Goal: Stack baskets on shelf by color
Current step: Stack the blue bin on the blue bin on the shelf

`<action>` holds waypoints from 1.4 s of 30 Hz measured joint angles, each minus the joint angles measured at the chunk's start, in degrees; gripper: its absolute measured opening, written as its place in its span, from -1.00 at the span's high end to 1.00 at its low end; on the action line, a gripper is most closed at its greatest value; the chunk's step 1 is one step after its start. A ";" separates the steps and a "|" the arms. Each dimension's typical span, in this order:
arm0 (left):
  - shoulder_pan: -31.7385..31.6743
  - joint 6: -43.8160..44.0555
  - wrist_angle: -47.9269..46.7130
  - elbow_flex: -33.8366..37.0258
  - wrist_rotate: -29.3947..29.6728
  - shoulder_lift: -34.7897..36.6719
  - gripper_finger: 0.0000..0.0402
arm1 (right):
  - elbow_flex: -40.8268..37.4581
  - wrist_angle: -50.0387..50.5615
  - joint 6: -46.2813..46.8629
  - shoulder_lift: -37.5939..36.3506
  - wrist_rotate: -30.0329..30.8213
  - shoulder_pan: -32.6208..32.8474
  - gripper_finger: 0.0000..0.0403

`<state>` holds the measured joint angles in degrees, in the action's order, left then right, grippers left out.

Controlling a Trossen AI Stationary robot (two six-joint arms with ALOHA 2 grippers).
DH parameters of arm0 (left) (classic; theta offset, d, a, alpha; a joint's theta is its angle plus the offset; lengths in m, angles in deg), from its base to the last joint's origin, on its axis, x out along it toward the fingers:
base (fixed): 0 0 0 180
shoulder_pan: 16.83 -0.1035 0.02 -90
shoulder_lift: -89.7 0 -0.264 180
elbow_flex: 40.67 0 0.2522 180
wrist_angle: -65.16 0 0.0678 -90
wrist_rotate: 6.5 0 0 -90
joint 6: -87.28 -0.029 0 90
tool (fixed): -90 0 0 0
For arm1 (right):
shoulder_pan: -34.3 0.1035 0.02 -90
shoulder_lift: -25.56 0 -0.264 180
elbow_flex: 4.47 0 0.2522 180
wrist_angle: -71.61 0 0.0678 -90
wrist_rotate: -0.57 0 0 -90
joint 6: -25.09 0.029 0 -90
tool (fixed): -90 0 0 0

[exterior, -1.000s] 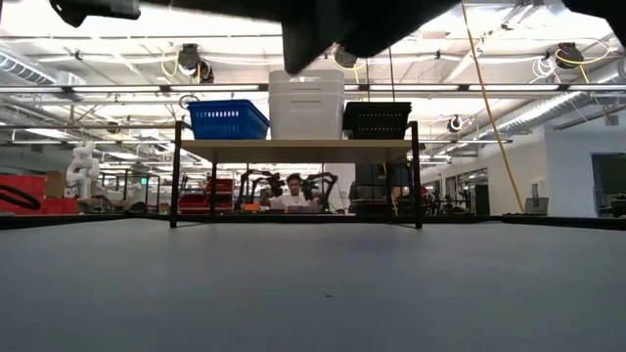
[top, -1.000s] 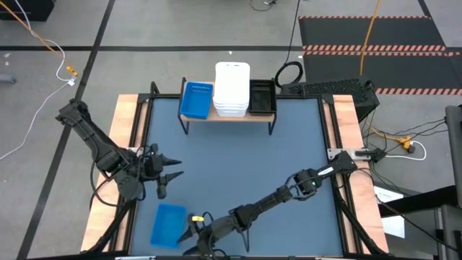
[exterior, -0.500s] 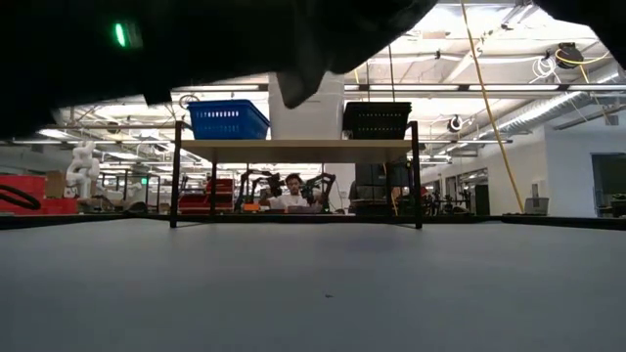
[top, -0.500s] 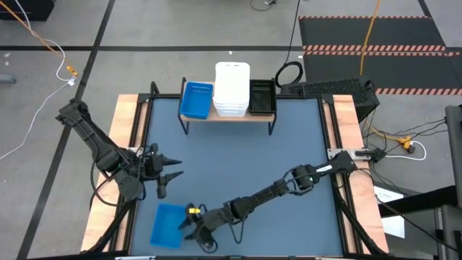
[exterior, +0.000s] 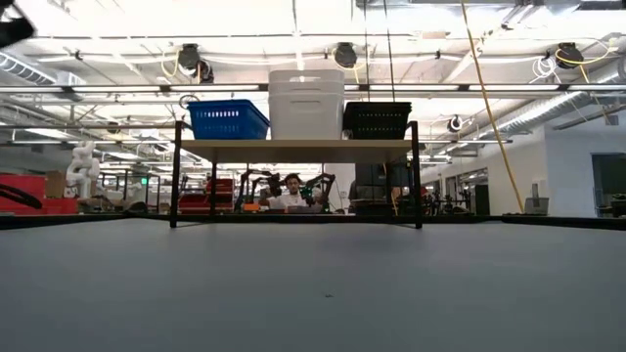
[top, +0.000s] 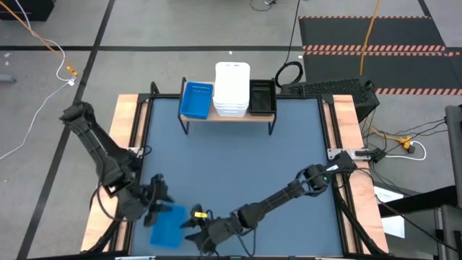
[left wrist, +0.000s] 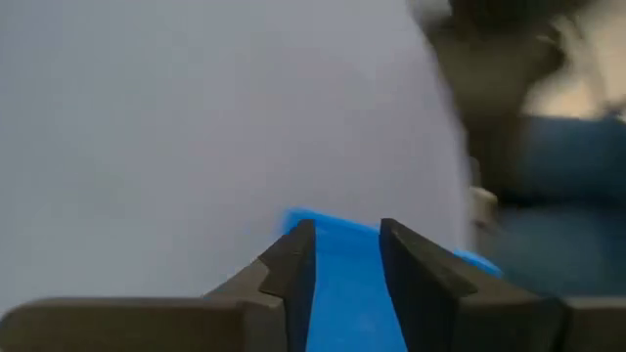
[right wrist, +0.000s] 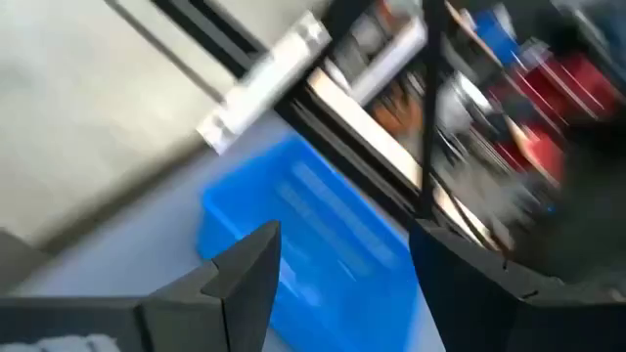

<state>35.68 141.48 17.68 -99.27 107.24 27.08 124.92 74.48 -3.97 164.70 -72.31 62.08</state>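
Since the earlier frame the left gripper (top: 156,206) has come down from the middle of the tabletop's left side to the loose blue basket (top: 167,225) near the front left corner, and the right gripper (top: 193,232) has pulled back slightly along the front edge.

The left gripper now sits at the basket's far left rim; in the left wrist view its fingers (left wrist: 291,269) stand a little apart with the blue basket (left wrist: 342,293) showing between them, though contact cannot be confirmed. The right gripper lies just right of the same basket, fingers spread wide and holding nothing; the blue basket (right wrist: 303,230) fills the gap in its wrist view.

On the shelf (top: 228,116) at the tabletop's (top: 238,166) back edge stand, left to right, a blue basket (top: 196,99), a stack of white baskets (top: 232,88) and a black basket (top: 262,97). The low view shows the same row: blue (exterior: 228,119), white (exterior: 306,104), black (exterior: 377,119).
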 joint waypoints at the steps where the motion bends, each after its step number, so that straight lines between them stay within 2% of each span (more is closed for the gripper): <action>1: 0.83 1.09 1.43 0.00 -1.82 -0.58 0.43 | -0.02 2.54 0.02 -0.92 3.45 0.59 -0.10; 4: 3.58 4.57 6.78 0.00 -5.18 -2.44 0.50 | -0.02 8.70 1.03 -3.48 10.65 1.88 -0.10; 8: 7.01 7.26 10.86 -1.48 -6.36 -6.49 0.57 | -0.88 14.26 4.99 -6.75 15.86 2.87 -0.10; 13: 10.66 8.31 7.98 -9.86 -6.37 -14.73 0.66 | -7.61 15.57 10.13 -12.15 20.28 2.62 -0.10; 16: 12.32 5.81 2.49 -16.97 -6.18 -20.35 0.70 | -13.99 15.26 14.16 -16.38 20.53 1.86 -0.10; 19: 13.43 4.44 -4.19 -22.97 -4.30 -26.01 0.69 | -21.57 10.91 18.19 -20.65 20.56 0.83 -0.10; 22: 13.90 4.74 -6.54 -25.93 -3.89 -31.07 0.62 | -29.83 2.14 19.61 -24.84 20.55 0.10 -0.10; 28: 13.70 4.50 -6.55 -26.21 -4.32 -37.34 0.34 | -42.75 -11.67 19.66 -32.79 20.32 -0.33 -0.10; 31: 13.62 2.40 -6.62 -26.21 -6.02 -38.31 0.20 | -47.47 -16.57 19.72 -36.25 20.33 -0.36 -0.10; 34: 13.62 1.16 -7.34 -25.90 -7.28 -38.85 0.14 | -51.26 -20.24 20.50 -39.16 20.33 -0.33 -0.10; 38: 12.90 2.51 -12.42 -25.50 -9.66 -41.13 0.26 | -54.19 -21.74 22.02 -41.83 20.33 -0.33 -0.10; 42: 10.64 0.76 -13.40 -25.42 -14.00 -43.27 0.58 | -54.95 -21.28 23.65 -43.22 20.33 0.05 -0.08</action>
<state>46.32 142.24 4.28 -124.69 93.24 -16.19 69.98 53.20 19.68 121.48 -51.97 62.13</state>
